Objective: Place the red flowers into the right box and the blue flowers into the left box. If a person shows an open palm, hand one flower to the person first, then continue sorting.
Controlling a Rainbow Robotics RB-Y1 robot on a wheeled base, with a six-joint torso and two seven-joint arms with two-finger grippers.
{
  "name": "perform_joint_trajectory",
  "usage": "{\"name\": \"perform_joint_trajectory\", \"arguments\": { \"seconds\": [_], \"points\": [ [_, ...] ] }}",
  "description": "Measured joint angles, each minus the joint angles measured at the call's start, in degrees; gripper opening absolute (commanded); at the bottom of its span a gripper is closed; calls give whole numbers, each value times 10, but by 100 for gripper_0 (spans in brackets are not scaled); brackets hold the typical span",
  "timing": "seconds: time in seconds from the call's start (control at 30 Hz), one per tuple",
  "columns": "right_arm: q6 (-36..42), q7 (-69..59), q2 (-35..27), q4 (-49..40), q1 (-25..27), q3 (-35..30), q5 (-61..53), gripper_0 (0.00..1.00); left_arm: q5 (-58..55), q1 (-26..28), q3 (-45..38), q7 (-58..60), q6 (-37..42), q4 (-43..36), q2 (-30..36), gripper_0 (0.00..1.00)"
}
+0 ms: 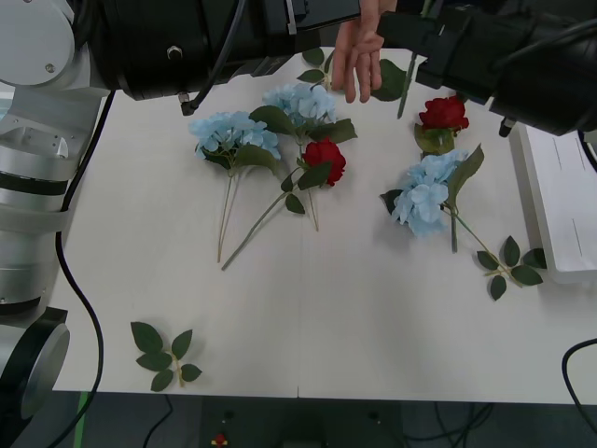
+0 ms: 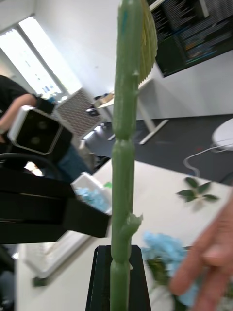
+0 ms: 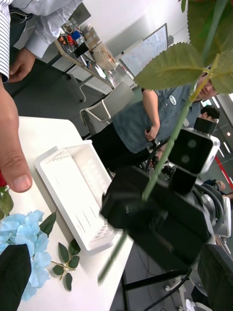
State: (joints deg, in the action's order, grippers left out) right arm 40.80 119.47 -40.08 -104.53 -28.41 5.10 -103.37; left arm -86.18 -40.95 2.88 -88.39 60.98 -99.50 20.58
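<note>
Above the far edge of the white bench [image 1: 373, 327], a green stem [image 2: 121, 160] is held clenched in the right hand [image 2: 119, 272], just beside a person's palm [image 1: 356, 61]; its head cannot be made out. The left hand [image 1: 308, 14] is kept released nearby. Sorting is judged barely begun: three blue flowers [image 1: 233, 135] and two red flowers [image 1: 325, 157] are spread mid-bench, and the right box [image 1: 560, 205] at the right edge is seen bare. Open room is left along the near side, where a leaf sprig [image 1: 166, 355] lies.
</note>
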Motion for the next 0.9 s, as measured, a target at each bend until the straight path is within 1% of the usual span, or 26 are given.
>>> {"name": "perform_joint_trajectory", "arguments": {
  "seconds": [0.1,0.17,0.27,0.33,0.6,0.77,0.9],
  "points": [
    [-3,18,0,0,12,-33,49,0,0,0,0,0,0,0,0,100],
    [-23,29,0,0,19,-46,91,0,0,0,0,0,0,0,0,100],
    [-62,31,0,1,22,-49,160,0,0,0,0,0,0,0,0,100],
    [-73,31,0,2,22,-49,206,0,0,0,0,0,0,0,0,100],
    [-76,31,10,26,6,-49,361,0,0,0,0,0,0,0,0,100],
    [-76,31,25,44,-14,-48,424,0,0,0,0,0,0,0,0,100],
    [-77,31,32,50,-22,-48,433,0,0,0,0,0,0,0,0,100]
  ]
}}
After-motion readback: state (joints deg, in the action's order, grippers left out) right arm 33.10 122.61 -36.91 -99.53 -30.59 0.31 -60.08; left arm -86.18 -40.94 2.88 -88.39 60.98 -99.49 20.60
